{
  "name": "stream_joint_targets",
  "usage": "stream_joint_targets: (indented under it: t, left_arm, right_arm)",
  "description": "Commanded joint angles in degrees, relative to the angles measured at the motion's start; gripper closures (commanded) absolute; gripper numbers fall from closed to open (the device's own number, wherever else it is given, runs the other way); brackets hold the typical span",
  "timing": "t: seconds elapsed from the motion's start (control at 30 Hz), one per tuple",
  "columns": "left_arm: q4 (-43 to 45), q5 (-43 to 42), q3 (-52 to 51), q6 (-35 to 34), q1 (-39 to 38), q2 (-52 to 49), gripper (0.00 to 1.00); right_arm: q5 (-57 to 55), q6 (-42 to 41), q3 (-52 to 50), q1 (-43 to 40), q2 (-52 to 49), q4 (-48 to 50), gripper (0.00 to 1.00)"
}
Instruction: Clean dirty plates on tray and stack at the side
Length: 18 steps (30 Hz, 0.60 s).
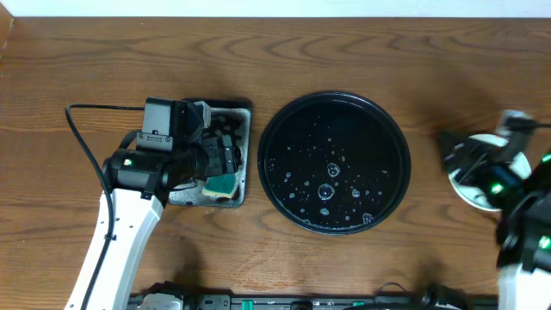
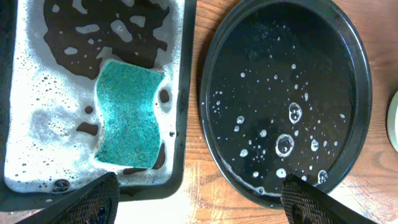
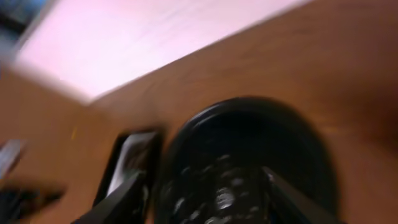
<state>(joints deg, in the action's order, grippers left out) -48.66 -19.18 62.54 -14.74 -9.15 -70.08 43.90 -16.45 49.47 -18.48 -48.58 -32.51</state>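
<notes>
Shows a wooden worktop (image 1: 413,52) with the round black tray (image 1: 379,120) at centre, wet and dotted with soap bubbles (image 1: 328,191). Finds the left jaws spread wide above a small foamy sponge tray (image 2: 181,93) just left of it, a teal sponge (image 2: 127,115) lying inside. Puts the right jaws, blurred but spread apart, over the pale plates (image 1: 472,195) on the worktop right of the tray, partly hidden by the right arm (image 1: 521,224).

Brown wood-grain table (image 1: 86,69) meets pale wall (image 1: 275,7).
</notes>
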Motion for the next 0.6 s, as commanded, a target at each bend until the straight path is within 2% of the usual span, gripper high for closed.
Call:
stream_joint_targets:
  t: [0.0,0.07,0.27,0.57]
  left_arm:
    - [-0.11,-0.07,1.01,0.57,0.09,0.00,0.17]
    - [-0.11,-0.07,1.01,0.57,0.09,0.00,0.16]
    - [-0.11,-0.07,1.01,0.57,0.09,0.00,0.16]
    - [-0.11,-0.07,1.01,0.57,0.09,0.00,0.17]
  right_arm:
    - [2.69,3.23,0.42,9.66,5.03,-0.48,0.36]
    - [2.67,3.23,0.42,14.19,6.88,-0.26,0.01]
    - [2.67,3.23,0.42,22.27,8.37,-0.33,0.01]
    - [2.43,3.65,0.42,22.45,8.35,-0.98,0.01]
